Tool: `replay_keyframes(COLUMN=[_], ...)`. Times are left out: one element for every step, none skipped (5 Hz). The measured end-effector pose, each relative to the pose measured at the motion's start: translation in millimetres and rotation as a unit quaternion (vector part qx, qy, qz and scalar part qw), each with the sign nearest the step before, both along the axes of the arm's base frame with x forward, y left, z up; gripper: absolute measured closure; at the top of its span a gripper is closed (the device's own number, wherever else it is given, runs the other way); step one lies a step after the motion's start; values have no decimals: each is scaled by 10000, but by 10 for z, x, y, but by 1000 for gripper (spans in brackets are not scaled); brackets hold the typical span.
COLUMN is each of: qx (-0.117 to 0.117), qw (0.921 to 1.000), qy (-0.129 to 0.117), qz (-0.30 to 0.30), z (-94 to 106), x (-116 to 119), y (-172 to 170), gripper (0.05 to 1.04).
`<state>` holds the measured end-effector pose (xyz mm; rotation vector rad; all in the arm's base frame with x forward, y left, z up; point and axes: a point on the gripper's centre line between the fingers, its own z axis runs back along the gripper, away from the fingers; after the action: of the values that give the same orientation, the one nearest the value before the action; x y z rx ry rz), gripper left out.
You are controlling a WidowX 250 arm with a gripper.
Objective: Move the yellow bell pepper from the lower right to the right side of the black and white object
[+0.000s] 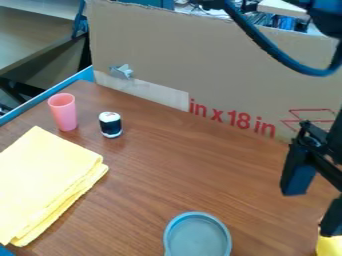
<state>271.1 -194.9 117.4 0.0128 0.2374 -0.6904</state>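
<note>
My tool (311, 214) is open over the right side of the table (200, 175), right by some yellow thing (328, 246) there. Guessing it's light, can't tell if squishy, so sides are the safest grip.

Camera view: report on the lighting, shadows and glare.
In the camera view, light falls softly over the brown table, with no hard glare; the yellow cloth looks bright, its layered folds faintly shaded; the gripper reads dark against the wood; under the desk at upper left, shadow is deep.
</note>
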Motion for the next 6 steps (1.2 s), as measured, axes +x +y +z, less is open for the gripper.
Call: replay_keyframes(qx=[32, 138, 193, 238, 211, 266], qw=[10000, 9998, 9996, 9994, 9996, 9994], qy=[16, 35, 147, 209, 163, 204], qz=[-39, -137, -131, -140, -122, -34], z=[-57, -121, -185, -242, -273, -321], x=[106, 173, 223, 243, 263, 267], y=[-106, -197, -249, -271, -285, -281], gripper=[81, 81, 81, 81, 132, 323])
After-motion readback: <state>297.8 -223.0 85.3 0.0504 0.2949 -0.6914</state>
